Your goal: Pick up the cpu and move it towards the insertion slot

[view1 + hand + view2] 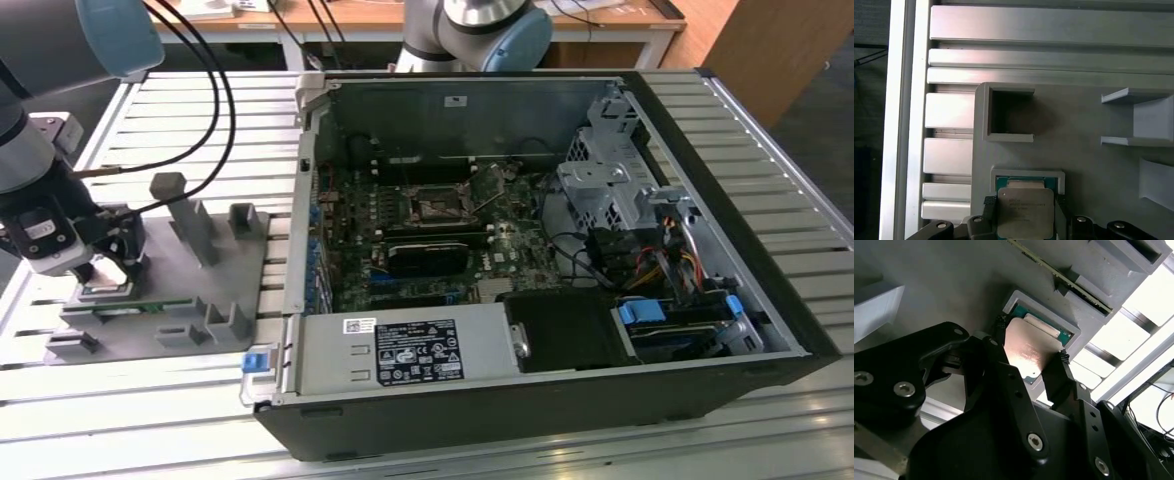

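Gripping: the gripper (107, 285) is closed on the cpu (104, 293), at the exterior view's left, on the near part of the table (134, 420).
Fingers: in both wrist views the two black fingertips (1060, 360) press against opposite edges of the chip.
Cpu: its silvery top (1029, 352) faces up between the fingers, over the square framed pocket (1026, 176) of the grey fixture (200, 300). I cannot tell whether it has left the pocket floor.
Green strip: a narrow circuit strip (134, 307) lies on the fixture just nearside of the gripper.
Fixture posts: grey uprights (174, 215) stand on the fixture just to the exterior view's right of the gripper.
Computer case: the open black case (534, 410) lies to the exterior view's right of the fixture, with the motherboard exposed.
Insertion slot: the square metal-framed socket (437, 205) sits in the far half of the board, well apart from the cpu.
Arm base: a grey and blue robot joint (474, 30) stands beyond the case's far wall.
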`<state>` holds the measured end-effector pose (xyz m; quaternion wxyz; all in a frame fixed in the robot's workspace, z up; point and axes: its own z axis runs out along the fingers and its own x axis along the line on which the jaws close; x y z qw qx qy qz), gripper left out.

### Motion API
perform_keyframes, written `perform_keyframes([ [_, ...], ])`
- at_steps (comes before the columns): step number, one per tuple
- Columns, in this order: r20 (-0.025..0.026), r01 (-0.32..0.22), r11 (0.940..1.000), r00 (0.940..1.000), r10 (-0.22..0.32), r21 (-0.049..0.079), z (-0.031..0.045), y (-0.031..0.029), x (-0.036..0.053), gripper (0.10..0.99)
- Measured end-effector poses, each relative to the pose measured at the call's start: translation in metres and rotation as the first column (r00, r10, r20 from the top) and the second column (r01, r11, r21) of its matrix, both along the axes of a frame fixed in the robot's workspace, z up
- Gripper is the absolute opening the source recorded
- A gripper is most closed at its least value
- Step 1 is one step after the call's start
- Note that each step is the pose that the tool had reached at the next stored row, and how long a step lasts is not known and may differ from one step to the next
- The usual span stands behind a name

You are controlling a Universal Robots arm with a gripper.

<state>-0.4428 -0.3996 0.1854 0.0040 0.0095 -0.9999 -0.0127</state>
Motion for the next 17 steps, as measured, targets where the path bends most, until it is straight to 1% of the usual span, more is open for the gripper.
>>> perform_keyframes([
  [12, -0.0001, 0.000, 1.0000, 1.0000, 0.000, 0.000, 0.0139, 0.0000, 0.0000, 0.541],
  [17, -0.0003, 0.000, 1.0000, 1.0000, 0.000, 0.000, 0.0157, 0.0003, -0.0001, 0.541],
])
